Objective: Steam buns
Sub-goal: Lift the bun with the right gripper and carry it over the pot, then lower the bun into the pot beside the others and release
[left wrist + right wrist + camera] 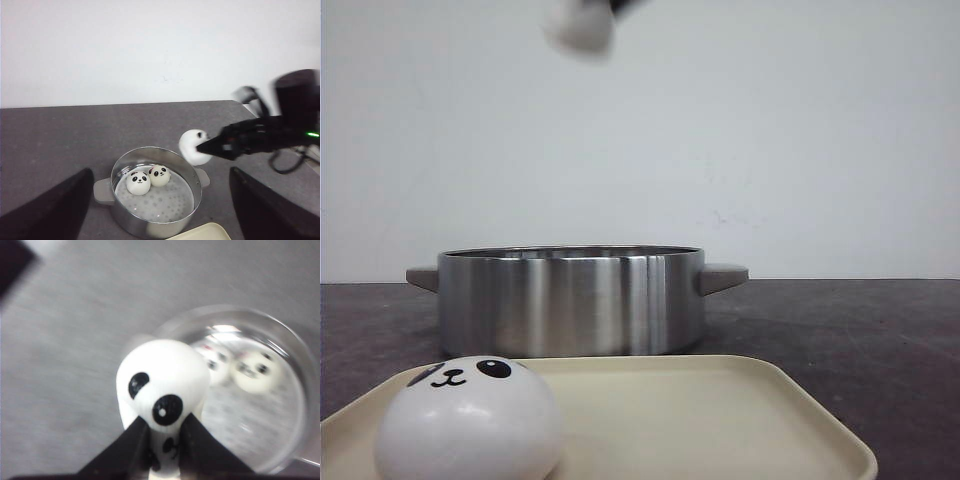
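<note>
A dark desk (60, 135) is seen, with a round steel steamer pot (155, 200) set near its middle and a cream tray (720, 420) at the near edge. The relation that matters is between the carried bun (162, 390) and the pot: the bun is held high in the air, off the pot's rim toward the right edge of the desk, so it must be brought across over the open pot and then lowered. It is pinched by the right gripper (164, 440), whose jaws are pressed into its lower half, the panda face turned up toward the wrist. The left gripper (160, 235) hangs high over the near edge with its jaws spread wide and nothing between them. The right arm is judged the nearer one for the drop. Four buns are counted: two in the pot (148, 179), side by side on the perforated floor, apparently touching though blur makes that uncertain; one on the tray (470, 420), at its left end; one in the air. One pot and one tray are present
</note>
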Robot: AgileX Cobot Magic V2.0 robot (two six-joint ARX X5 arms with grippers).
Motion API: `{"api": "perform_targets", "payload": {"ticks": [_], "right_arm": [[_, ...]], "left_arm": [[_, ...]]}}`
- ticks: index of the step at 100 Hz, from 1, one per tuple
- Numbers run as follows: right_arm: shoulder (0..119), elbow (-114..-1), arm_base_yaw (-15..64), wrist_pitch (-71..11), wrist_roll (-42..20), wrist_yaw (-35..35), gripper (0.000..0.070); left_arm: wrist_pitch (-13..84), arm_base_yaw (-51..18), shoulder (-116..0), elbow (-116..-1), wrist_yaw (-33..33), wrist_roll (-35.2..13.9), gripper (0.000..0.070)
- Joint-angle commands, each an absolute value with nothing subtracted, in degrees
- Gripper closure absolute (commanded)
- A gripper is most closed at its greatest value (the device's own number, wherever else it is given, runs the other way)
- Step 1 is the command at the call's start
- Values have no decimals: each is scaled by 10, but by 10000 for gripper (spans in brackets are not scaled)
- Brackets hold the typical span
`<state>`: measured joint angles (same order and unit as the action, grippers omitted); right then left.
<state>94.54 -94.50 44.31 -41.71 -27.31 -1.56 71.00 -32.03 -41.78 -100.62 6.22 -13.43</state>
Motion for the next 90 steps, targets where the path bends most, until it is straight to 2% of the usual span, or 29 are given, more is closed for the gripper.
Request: {"api": "perform_targets", "payload": {"ticks": [1, 34, 61, 66, 74, 78, 82, 90], "right_arm": [[990, -979, 441, -439, -254, -19, 696], [1147, -994, 405, -496, -295, -45, 696], [1177, -994, 401, -492, -296, -45, 690], [1178, -994, 399, -490, -296, -45, 626], [1178, -994, 396, -493, -297, -45, 400], [1178, -994, 395, -495, -298, -44, 316], [1178, -994, 393, -498, -300, -44, 288], [1178, -994, 392, -498, -300, -44, 288]], "left_arm": [[705, -324, -426, -1015, 65, -128, 186], [728, -324, -426, -1015, 64, -128, 186], [740, -324, -426, -1015, 65, -128, 186], [740, -324, -426, -1015, 65, -128, 186], [738, -324, -426, -1015, 65, -128, 186], [737, -324, -426, -1015, 65, -128, 186], [737, -324, -426, -1015, 65, -128, 186], [737, -324, -426, -1015, 65, -128, 186]]}}
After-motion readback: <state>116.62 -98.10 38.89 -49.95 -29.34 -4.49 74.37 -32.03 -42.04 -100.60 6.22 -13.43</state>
